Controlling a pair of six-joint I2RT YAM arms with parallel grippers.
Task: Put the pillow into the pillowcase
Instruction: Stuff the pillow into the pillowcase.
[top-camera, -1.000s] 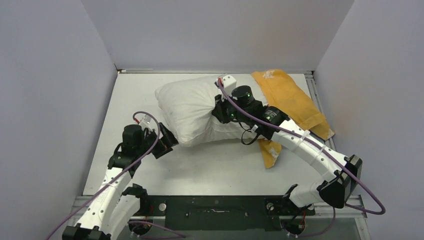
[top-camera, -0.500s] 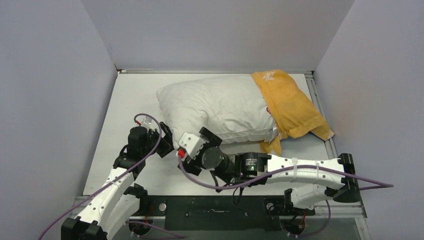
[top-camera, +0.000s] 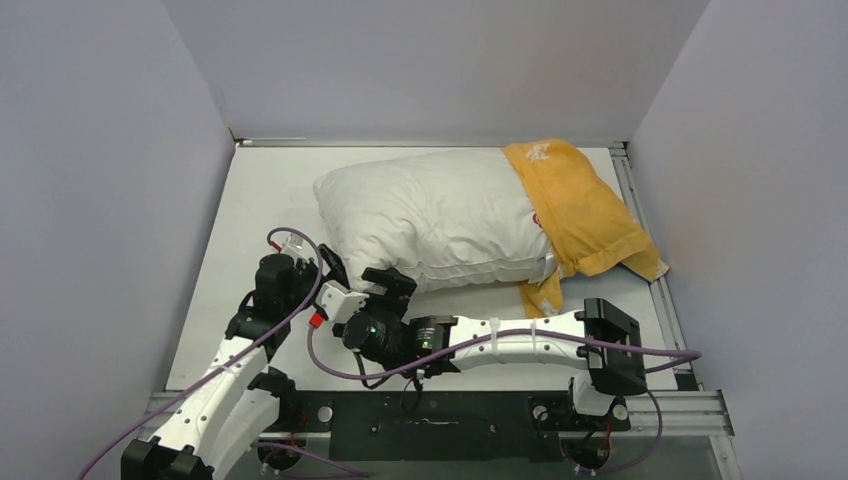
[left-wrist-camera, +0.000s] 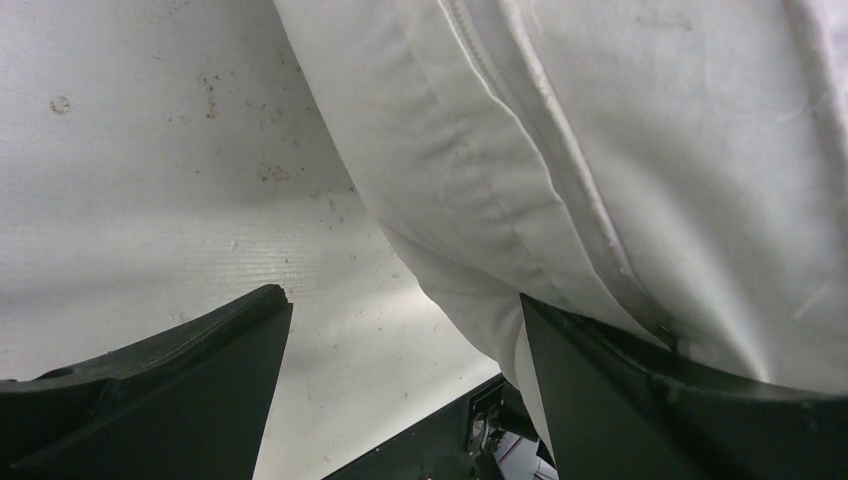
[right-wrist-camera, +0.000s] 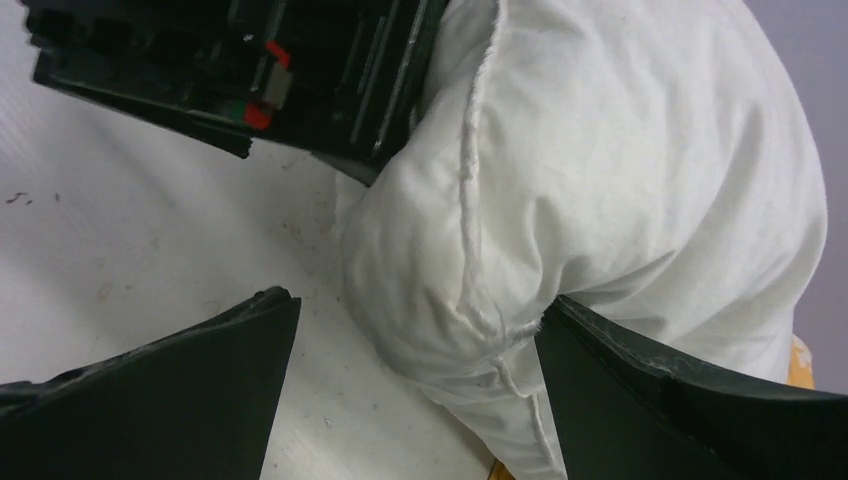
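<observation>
The white pillow (top-camera: 430, 215) lies across the table (top-camera: 255, 195), its right end tucked inside the orange-yellow pillowcase (top-camera: 580, 205). My left gripper (top-camera: 335, 273) is open at the pillow's near-left corner. In the left wrist view the pillow (left-wrist-camera: 600, 150) rests against the right-hand finger (left-wrist-camera: 680, 400) of that gripper (left-wrist-camera: 400, 300). My right gripper (top-camera: 386, 282) is open just beside it. In the right wrist view a seamed corner of the pillow (right-wrist-camera: 560, 200) sits between the spread jaws of the gripper (right-wrist-camera: 415, 305), touching one finger (right-wrist-camera: 690, 400).
Grey walls close in the table on the left, back and right. The right arm (top-camera: 520, 338) stretches leftwards across the near edge. The left gripper's body (right-wrist-camera: 250, 70) shows close ahead in the right wrist view. A strip of pillowcase (top-camera: 543, 295) hangs out below the pillow.
The right arm left the pillow's middle, swung down and left to the near-left corner, and its gripper opened. The pillow settled flat with its end in the pillowcase. The left gripper barely moved.
</observation>
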